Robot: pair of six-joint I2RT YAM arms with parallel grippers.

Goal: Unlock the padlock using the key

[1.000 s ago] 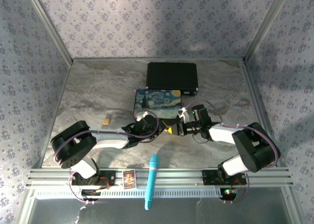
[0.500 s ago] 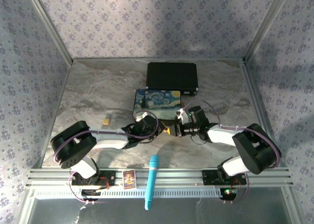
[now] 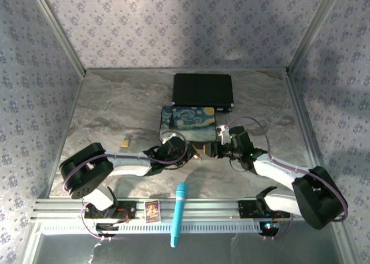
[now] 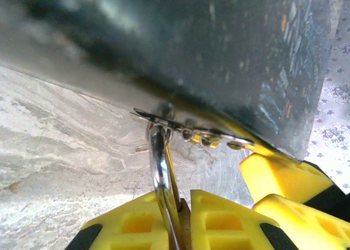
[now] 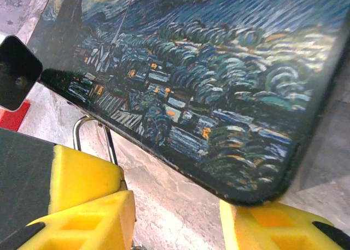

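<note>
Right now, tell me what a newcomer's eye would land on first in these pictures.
The painted box with its swirling night sky, at the middle of the table, catches the eye first. Just in front of its near edge, the left gripper is shut on the padlock by its body, and the right gripper stands open beside it. A bright blue rod lies across the near rail.

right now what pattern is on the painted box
The painted box shows swirling blue night-sky painting; right wrist view.
</note>
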